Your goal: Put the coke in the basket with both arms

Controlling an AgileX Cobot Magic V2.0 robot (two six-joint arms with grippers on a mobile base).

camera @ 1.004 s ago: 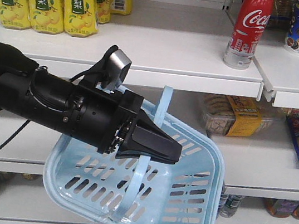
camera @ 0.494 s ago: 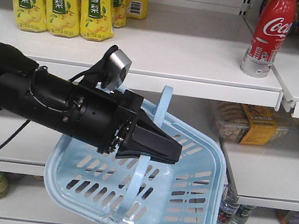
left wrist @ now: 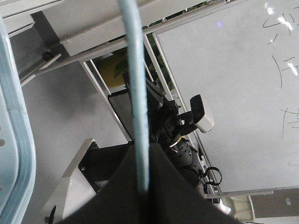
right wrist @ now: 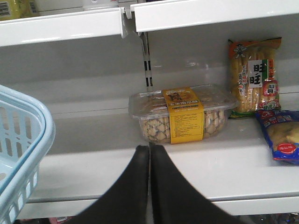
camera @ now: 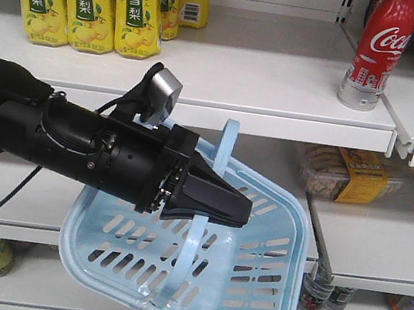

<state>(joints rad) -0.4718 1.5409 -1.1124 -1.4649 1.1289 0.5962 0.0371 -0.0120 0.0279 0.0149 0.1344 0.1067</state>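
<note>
One coke (camera: 377,49), one basket (camera: 268,293) — left claw (camera: 239,210) clamped on its handle (camera: 226,148), right claw (right wrist: 149,153) pinched together.

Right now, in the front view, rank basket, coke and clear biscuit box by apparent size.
1. basket: largest, though nearest the camera.
2. coke and biscuit box: look about equal, so unranked.

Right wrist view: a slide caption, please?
Shut right end effector facing a clear snack box on a shelf, basket nearby.
</note>
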